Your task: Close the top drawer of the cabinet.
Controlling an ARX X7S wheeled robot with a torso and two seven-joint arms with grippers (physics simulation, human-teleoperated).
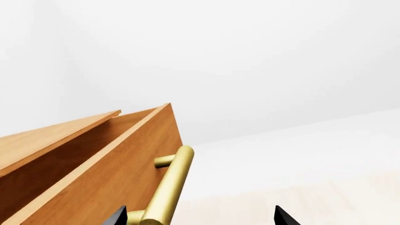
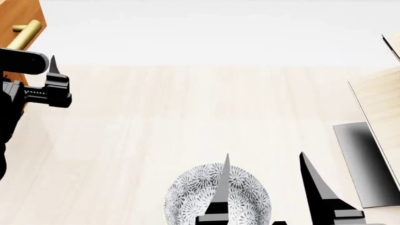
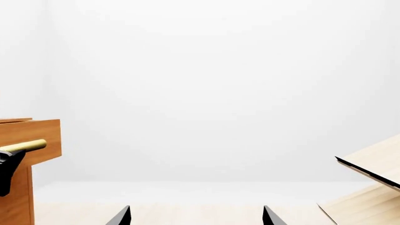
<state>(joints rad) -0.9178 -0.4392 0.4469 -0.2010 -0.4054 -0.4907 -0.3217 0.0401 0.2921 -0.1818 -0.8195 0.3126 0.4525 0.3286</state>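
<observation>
While only one drawer shows, the top drawer (image 1: 93, 183) stands pulled out from the cabinet (image 1: 44, 140) at the far left of the head view, with its single brass handle (image 1: 167, 187) across the front. One patterned bowl (image 2: 187, 192) lies on the pale floor (image 2: 187, 103) beneath the right gripper (image 2: 265, 187), and pale slanted panels (image 2: 384, 108) with one black base (image 2: 366, 164) stand at the right. Both grippers are spread: the left gripper (image 2: 53, 82) reaches sideways at the drawer front (one fingertip beside the handle, contact unclear), and the right one points forward, holding nothing.
</observation>
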